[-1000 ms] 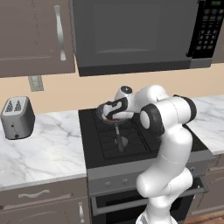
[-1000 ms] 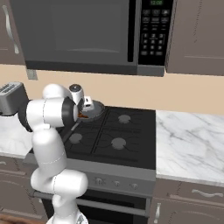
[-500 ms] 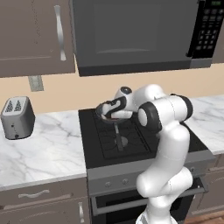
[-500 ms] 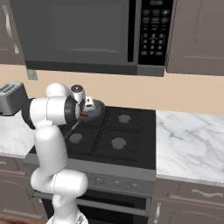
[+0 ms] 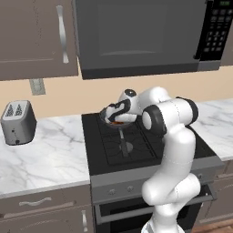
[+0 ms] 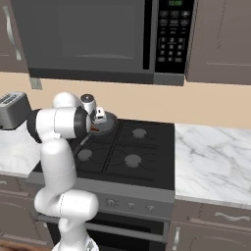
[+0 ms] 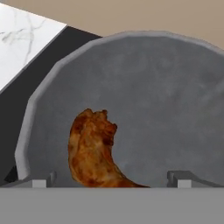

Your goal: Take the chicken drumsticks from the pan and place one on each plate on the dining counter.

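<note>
a: what had changed from the frames just before?

b: very little. the base had not moved; the toaster [image 5: 18, 123], the microwave [image 5: 141, 36] and the stove [image 5: 136, 141] sat in the same parts of the frame. the hand [image 5: 116, 113] had shifted a touch sideways over the pan [image 5: 119, 122] and looked closer to its rim in the left base view.

a: how was the arm posed?

b: it rose from the lower right of the left base view, bent at a high elbow near the centre right, and the forearm reached back toward the upper middle of the stove. the hand pointed down into the pan. in the right base view the hand [image 6: 98, 120] sat left of centre, just above the pan [image 6: 105, 125].

a: and the hand itself?

b: spread wide, holding nothing. in the hand view the two finger tips [image 7: 41, 181] stood at the bottom left and bottom right, far apart.

a: where was the chicken?

b: a drumstick [image 7: 94, 153] lay on the pan floor [image 7: 166, 109], lower left of centre in the hand view, between the finger tips and nearer the left one. whether it touched them i could not tell. a bit of marble surface [image 7: 22, 39] showed at the upper left.
</note>
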Available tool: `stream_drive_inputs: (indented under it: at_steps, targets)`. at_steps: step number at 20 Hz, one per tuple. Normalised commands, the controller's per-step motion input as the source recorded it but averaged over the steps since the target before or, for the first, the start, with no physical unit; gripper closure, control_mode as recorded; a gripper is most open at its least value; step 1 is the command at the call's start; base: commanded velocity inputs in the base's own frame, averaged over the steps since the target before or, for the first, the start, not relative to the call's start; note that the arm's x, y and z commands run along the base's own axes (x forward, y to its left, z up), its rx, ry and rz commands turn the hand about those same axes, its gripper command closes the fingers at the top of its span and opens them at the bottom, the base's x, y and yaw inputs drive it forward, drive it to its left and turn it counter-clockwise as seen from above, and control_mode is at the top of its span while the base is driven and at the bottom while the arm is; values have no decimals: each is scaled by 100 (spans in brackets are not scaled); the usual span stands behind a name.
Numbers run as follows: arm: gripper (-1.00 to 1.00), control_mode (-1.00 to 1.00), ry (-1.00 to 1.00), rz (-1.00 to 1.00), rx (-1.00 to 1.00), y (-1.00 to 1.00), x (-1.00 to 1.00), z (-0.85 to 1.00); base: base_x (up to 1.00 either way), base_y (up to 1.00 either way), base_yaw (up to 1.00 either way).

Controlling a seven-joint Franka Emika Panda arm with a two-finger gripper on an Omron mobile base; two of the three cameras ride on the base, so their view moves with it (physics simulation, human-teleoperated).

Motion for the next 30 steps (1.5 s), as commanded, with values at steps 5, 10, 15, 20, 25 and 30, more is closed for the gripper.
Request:
stream_drive_inputs:
  at_steps: [5, 10, 15, 20, 25, 30]
  targets:
    - [-100, -100, 0, 0, 2, 0, 1, -19, 0, 0, 0]
    - [-100, -100, 0, 0, 0, 0, 6, -18, 0, 0, 0]
    - [-100, -100, 0, 0, 0, 0, 5, -16, 0, 0, 0]
    - [-100, -100, 0, 0, 0, 1, 2, -22, 0, 0, 0]
    - [-100, -100, 1, 0, 0, 3, 17, -26, 0, 0, 0]
    - [-100, -100, 6, 2, 0, 11, 27, -29, 0, 0, 0]
